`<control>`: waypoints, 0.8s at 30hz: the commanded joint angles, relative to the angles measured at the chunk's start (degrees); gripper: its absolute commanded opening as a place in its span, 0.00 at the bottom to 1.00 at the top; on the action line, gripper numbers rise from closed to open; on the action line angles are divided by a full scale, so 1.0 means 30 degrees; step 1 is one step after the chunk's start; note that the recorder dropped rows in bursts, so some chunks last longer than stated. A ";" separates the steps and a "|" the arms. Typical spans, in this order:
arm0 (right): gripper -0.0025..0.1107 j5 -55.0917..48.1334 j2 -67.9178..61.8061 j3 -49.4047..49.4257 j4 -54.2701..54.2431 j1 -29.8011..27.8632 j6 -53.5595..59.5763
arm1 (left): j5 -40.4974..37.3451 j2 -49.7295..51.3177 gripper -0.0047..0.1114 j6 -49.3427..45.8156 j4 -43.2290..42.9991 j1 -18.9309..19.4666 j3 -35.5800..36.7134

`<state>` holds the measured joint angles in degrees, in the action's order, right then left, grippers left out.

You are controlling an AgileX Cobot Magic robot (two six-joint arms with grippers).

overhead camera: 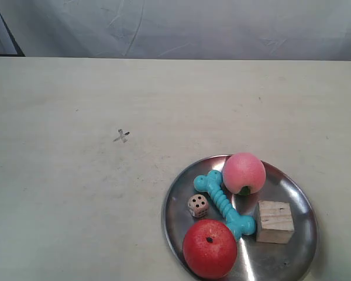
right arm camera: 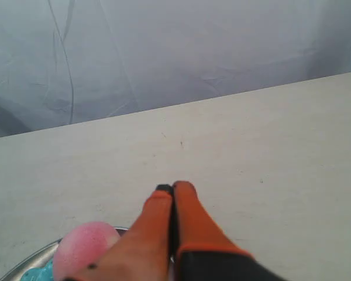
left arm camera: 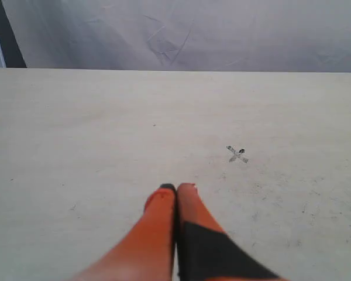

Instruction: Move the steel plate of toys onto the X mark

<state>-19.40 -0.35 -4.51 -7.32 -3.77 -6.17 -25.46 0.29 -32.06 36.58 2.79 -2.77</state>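
Five toys [overhead camera: 223,203] sit on one steel plate [overhead camera: 289,257]: one red apple [overhead camera: 209,248], one pink peach [overhead camera: 244,172], one turquoise bone [overhead camera: 213,187], one wooden cube [overhead camera: 275,222] and one die [overhead camera: 198,205]. One X mark [overhead camera: 122,136] is on the table [overhead camera: 58,205], well apart from the plate. The left end effector [left arm camera: 176,190] is pinched shut and holds nothing; the X mark lies near, ahead of its tips. The right end effector [right arm camera: 173,190] is pinched shut and empty too, with the plate's rim just beside it. I think the job is only at its start. Next, the right one should open and grab the rim.
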 commanded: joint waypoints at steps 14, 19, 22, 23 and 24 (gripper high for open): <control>0.02 0.1121 0.0116 0.0065 -0.4088 -0.0079 -0.0943 | 0.4264 -0.0097 0.04 0.0003 1.0584 0.0107 0.0112; 0.02 0.2685 0.0116 0.0065 -1.5560 -0.0079 -0.1981 | 0.8007 -0.0097 0.04 0.0003 1.8078 0.0107 0.0112; 0.02 0.3258 0.0116 0.0065 -1.5489 -0.0079 -0.1942 | 0.9519 -0.0097 0.04 0.0003 1.8779 0.0107 0.0112; 0.02 0.3379 0.0116 0.0065 -1.4380 -0.0079 -0.1942 | 0.9967 -0.0097 0.04 0.0003 1.8779 0.0107 0.0112; 0.02 0.3684 0.0116 0.0065 -1.3284 -0.0079 -0.1942 | 1.0276 -0.0097 0.04 0.0003 1.8813 0.0107 0.0112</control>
<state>-11.11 -0.35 -4.51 -50.92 -3.77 -12.00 0.70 0.29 -32.06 90.39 2.79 -2.77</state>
